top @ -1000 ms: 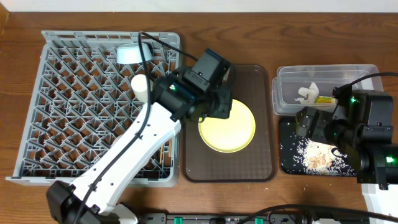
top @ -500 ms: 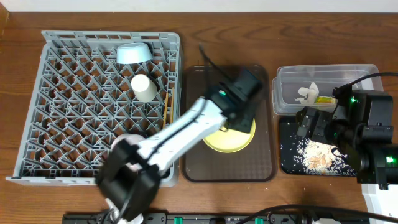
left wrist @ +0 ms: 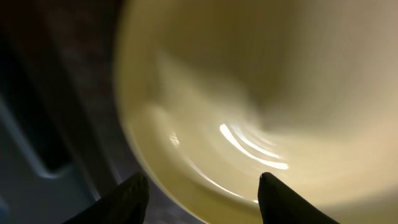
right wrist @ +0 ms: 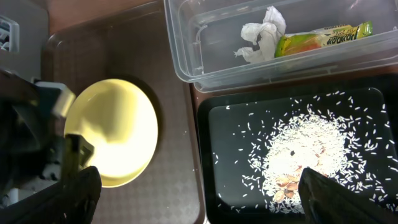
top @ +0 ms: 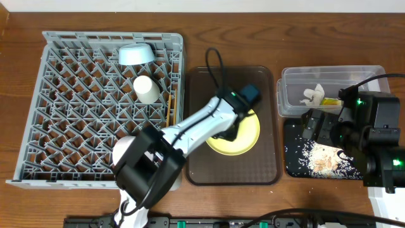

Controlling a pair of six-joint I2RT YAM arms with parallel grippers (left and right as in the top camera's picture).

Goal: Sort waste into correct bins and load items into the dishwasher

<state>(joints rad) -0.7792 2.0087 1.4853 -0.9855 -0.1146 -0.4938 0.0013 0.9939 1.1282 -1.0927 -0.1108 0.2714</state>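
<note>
Left gripper [left wrist: 204,198] is seen with its fingers parted and nothing clamped, poised low over the rim of the round yellow plate [top: 248,132], which lies flat on the brown rectangular serving tray [top: 209,168] (just beside the grey pegged plastic dish rack [top: 76,126]). For a sound pick, one finger should be slid under the lip, the rim pinched firmly, and the plate tilted upright before being slotted between pegs.

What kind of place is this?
Probably a robot practice table set up like a kitchen: a grey dish rack, a yellow plate on a brown tray, and a robot arm over it.
</note>
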